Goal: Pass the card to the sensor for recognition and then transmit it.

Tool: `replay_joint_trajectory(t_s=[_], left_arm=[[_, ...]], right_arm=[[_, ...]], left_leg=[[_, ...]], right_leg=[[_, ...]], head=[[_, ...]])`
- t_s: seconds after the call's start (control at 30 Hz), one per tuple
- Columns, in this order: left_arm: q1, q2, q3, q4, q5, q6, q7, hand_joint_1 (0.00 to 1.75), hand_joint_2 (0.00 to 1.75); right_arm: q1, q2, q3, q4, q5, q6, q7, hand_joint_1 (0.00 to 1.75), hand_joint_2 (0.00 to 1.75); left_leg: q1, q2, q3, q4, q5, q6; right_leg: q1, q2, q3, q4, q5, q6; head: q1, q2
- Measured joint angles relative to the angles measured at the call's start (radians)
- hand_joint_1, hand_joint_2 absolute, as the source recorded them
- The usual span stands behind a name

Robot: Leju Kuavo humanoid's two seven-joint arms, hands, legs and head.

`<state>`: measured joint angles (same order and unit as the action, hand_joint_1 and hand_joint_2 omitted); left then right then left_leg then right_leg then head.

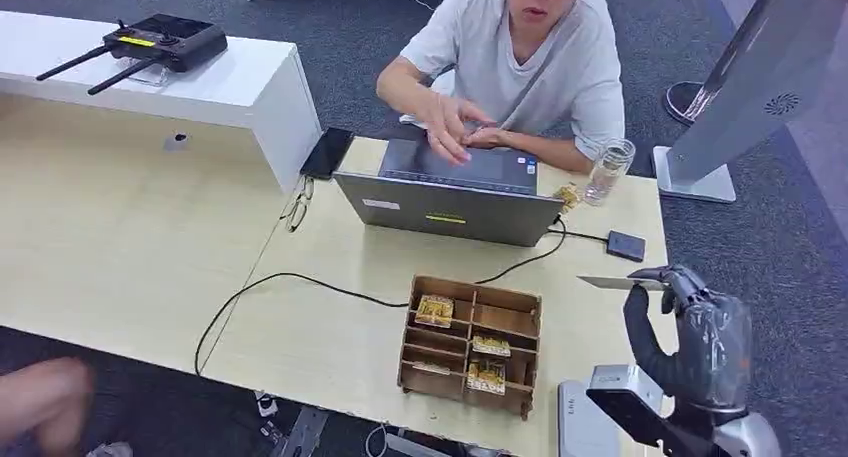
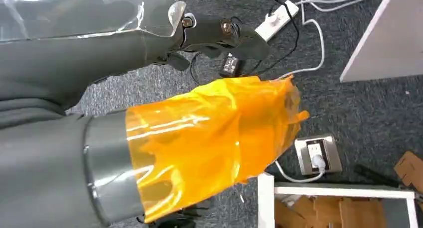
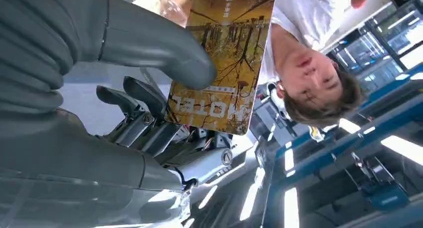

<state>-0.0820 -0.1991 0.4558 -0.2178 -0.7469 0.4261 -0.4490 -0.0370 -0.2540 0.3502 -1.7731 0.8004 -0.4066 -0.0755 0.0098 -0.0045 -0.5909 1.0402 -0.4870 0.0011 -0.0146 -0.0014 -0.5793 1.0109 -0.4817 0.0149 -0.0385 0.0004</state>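
The right hand is pinching the card between its thick thumb and dark fingers, holding it flat and edge-on to the head view, just beyond the table's far right edge. In the right wrist view the card is showing a yellow printed face with bare trees and the word HOTEL, the thumb lying across it and the fingers sitting behind it.

Taking the wooden organizer on the table as the landmark: the held card is hovering to the right of it and a little farther from the robot. The small black sensor pad is lying farther still on that side, on the table, its cable running toward the laptop. The laptop is standing open behind the organizer, with a person sitting beyond it and holding a hand over its keys. A clear glass jar is standing at the laptop's right end. Several yellow cards are resting in the organizer's compartments.

The left hand is hanging over grey carpet, its thumb wrapped in orange film; whether its fingers are spread or curled I cannot tell
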Motion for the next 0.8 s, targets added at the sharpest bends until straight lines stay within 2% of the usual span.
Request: replay_joint_trajectory(t_s=[0.37, 0.77, 0.8], left_arm=[[-0.003, 0.000, -0.032, 0.000, -0.027, -0.019, 0.023, 0.00, 0.00], [-0.008, 0.000, -0.051, 0.000, -0.032, -0.025, 0.036, 0.00, 0.00], [-0.008, 0.000, -0.051, 0.000, -0.032, -0.025, 0.036, 0.00, 0.00]], right_arm=[[-0.120, 0.034, 0.007, 0.069, 0.050, 0.010, 0.054, 1.75, 1.75], [-0.165, 0.063, 0.039, 0.125, 0.079, 0.046, 0.076, 1.75, 1.75], [-0.168, 0.064, 0.046, 0.127, 0.077, 0.054, 0.079, 1.41, 1.75]], left_leg=[[0.000, 0.000, 0.000, 0.000, 0.000, -0.001], [0.000, 0.000, -0.001, 0.000, 0.000, -0.001], [0.000, 0.000, -0.001, 0.000, 0.000, -0.001]], right_leg=[[0.000, 0.000, 0.000, 0.000, 0.000, 0.000], [0.000, 0.000, -0.001, 0.000, 0.000, 0.000], [0.000, 0.000, -0.001, 0.000, 0.000, 0.000]], head=[[0.000, 0.000], [0.000, 0.000], [0.000, 0.000]])
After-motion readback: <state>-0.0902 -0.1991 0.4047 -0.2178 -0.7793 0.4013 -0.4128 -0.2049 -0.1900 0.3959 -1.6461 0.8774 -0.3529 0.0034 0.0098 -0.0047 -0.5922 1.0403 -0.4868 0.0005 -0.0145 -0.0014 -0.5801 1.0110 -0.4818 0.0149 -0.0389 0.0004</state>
